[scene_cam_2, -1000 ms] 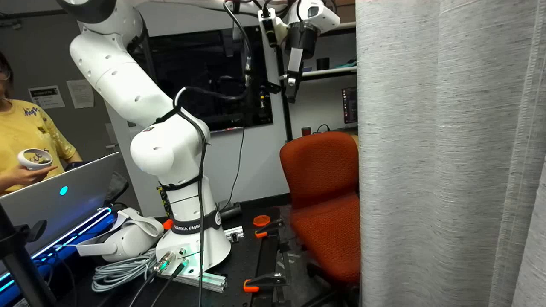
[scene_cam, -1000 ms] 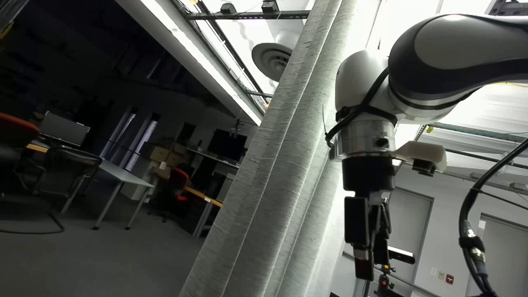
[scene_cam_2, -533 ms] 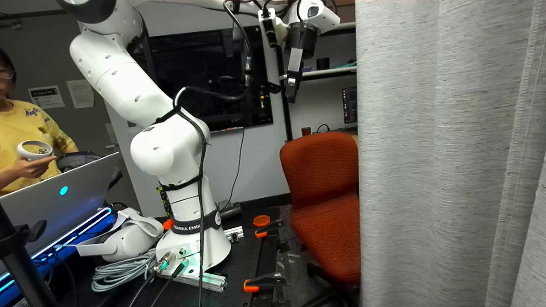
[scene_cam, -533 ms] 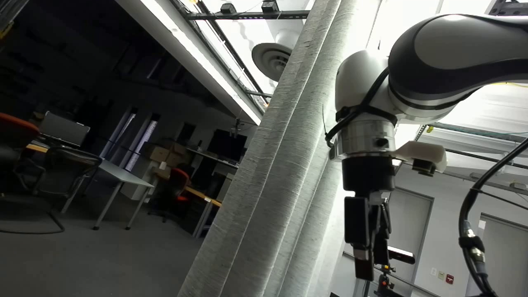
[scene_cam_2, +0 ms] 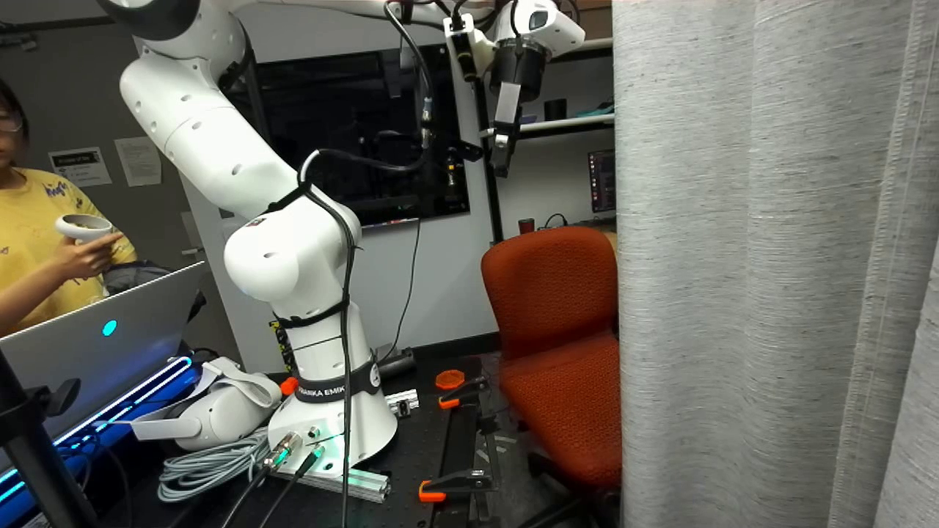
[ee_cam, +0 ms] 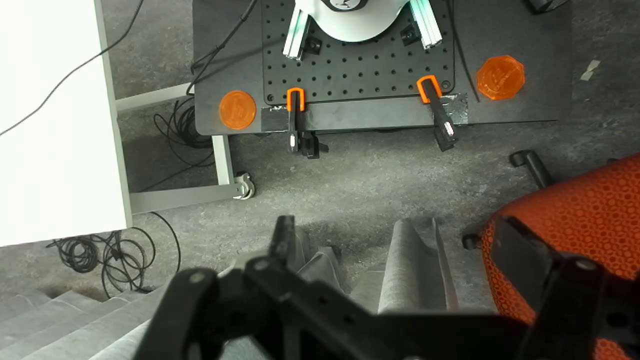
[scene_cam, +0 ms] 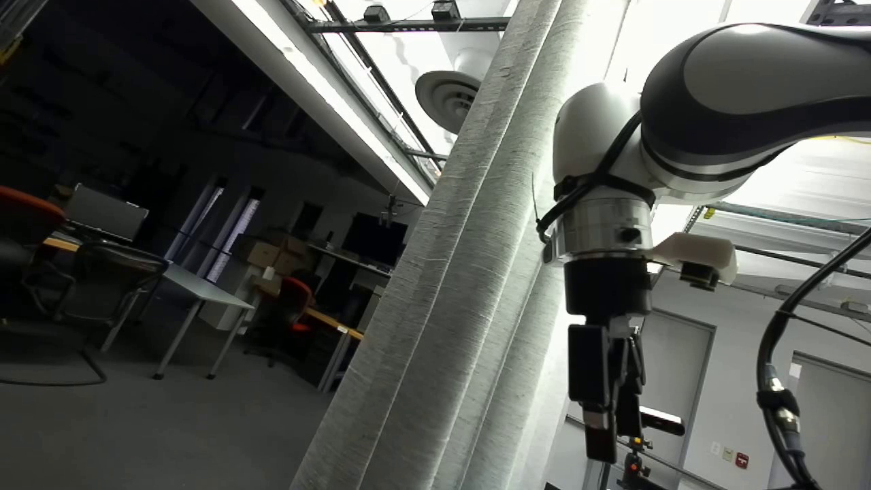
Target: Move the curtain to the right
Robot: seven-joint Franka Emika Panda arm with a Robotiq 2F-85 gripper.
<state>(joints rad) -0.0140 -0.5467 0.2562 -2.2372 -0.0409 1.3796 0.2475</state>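
The curtain (scene_cam: pixel 463 292) is a tall pale grey-white drape with long folds. It hangs beside the arm in an exterior view and fills the right side of an exterior view (scene_cam_2: pixel 755 264). In the wrist view, its folds (ee_cam: pixel 407 270) hang below and between the fingers, down toward the floor. My gripper (scene_cam: pixel 614 435) points down, to the right of the curtain, and also shows left of the curtain's edge (scene_cam_2: pixel 501 161). In the wrist view, the gripper (ee_cam: pixel 397 225) has its fingers wide apart with nothing seen held. The exterior views do not show it touching the curtain.
An orange chair (scene_cam_2: pixel 550 308) stands between the robot's table and the curtain; it also shows in the wrist view (ee_cam: pixel 575 220). The black table (ee_cam: pixel 225 60) carries clamps. A white tabletop (ee_cam: pixel 55 130) lies at the left. A laptop (scene_cam_2: pixel 125 330) and a person (scene_cam_2: pixel 59 242) are far left.
The curtain's folds have shifted slightly to the left in both exterior views, most at the lower part. The arm and gripper have not moved. The person has shifted the hand holding a controller.
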